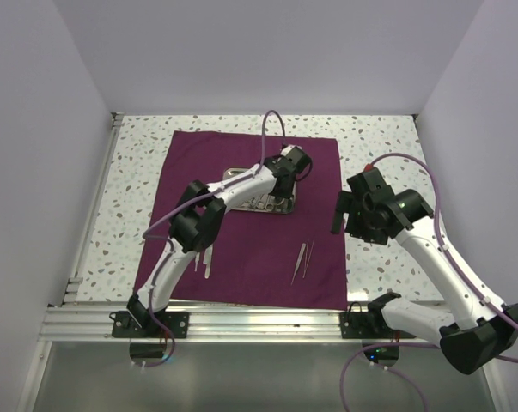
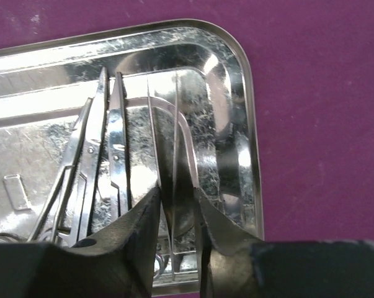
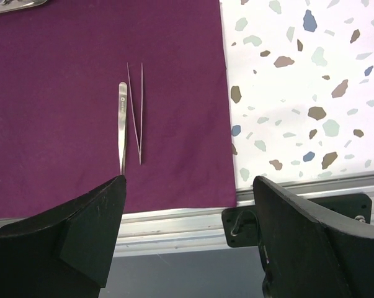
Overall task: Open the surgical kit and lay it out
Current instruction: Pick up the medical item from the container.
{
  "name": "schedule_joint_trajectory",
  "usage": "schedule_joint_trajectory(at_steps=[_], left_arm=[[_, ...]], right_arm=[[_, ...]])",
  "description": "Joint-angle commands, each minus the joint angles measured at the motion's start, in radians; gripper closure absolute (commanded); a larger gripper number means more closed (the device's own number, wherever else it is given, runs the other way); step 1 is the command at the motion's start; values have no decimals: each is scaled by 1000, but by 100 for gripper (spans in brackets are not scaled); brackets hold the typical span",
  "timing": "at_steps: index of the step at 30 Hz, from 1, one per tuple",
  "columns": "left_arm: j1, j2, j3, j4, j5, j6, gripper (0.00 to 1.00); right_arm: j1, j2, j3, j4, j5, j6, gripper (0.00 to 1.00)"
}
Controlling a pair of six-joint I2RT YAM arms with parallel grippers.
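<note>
I'm partway through the layout step. The dark maroon cloth wrap (image 1: 259, 249) lies spread flat, and the small shiny rectangular steel tray (image 2: 250, 112) sits at 12 o'clock from the cloth's middle. My left gripper (image 2: 177, 208) is down in the tray, its fingers part open around a thin pointed silver tweezer (image 2: 165, 143) that lies beside the ring-handled steel instruments (image 2: 90, 155). My right gripper (image 3: 190, 183) hangs wide apart and empty at 3 o'clock. Two slim silver tweezers (image 3: 123, 112) already rest at 5 o'clock. Next, I judge, comes closing on it and a straight lift, keeping clear of the neighbouring instruments.
</note>
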Motion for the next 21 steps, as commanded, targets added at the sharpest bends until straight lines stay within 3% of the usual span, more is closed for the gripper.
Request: schedule_joint_trajectory(at_steps=[1, 3, 6, 7, 8, 15, 21], left_arm=[[-9, 19, -8, -23, -15, -5, 68], [-9, 28, -7, -27, -9, -5, 68], [-7, 53, 9, -44, 1, -5, 84], [-7, 56, 18, -47, 6, -3, 98], [-7, 55, 23, -62, 6, -5, 100], [-12, -131, -37, -93, 46, -66, 100], [-111, -318, -195, -112, 118, -218, 100]], right_arm=[[-10, -7, 27, -7, 17, -20, 13], [-11, -11, 28, -8, 19, -24, 14], [-16, -11, 30, -7, 20, -32, 14], [-19, -11, 30, -5, 19, -35, 14], [-19, -8, 31, -3, 19, -36, 14], [-56, 46, 126, 9, 58, -53, 16], [-103, 135, 276, 29, 132, -29, 15]])
